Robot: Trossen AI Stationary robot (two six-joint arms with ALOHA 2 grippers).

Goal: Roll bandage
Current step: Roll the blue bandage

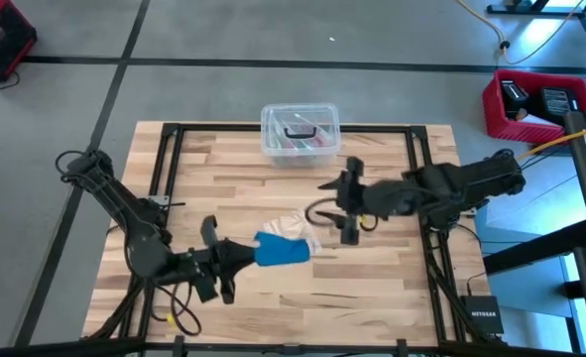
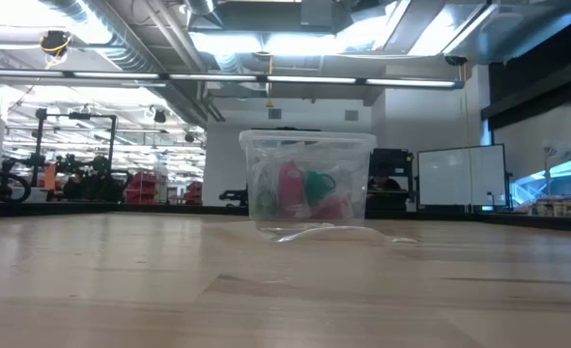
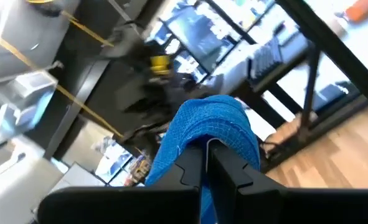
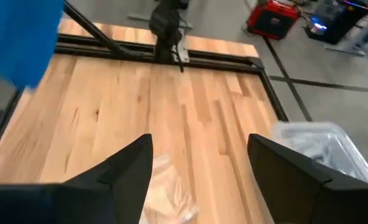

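- The left gripper [image 1: 245,254] is working at the near part of the table [image 1: 392,288], its fingers [image 3: 224,163] clamped together on the bandage [image 1: 281,249].
- The bandage is showing as a bunched blue mass just beyond those fingertips, held at one edge; in the left wrist view it is draping over the finger ends.
- A clear bag [image 1: 294,230] is lying on the table, well below the bandage, not touching it.
- The right gripper [image 1: 348,206] is hovering near mid-table, fingers [image 4: 124,168] standing well apart and empty, with the bag below it.
- A lidded box [image 1: 299,133] is sitting at the far edge, well apart from both grippers.
- Risk: with only one edge gripped and the other gripper empty, the fabric is likely to sag or unwind, spoiling the roll.
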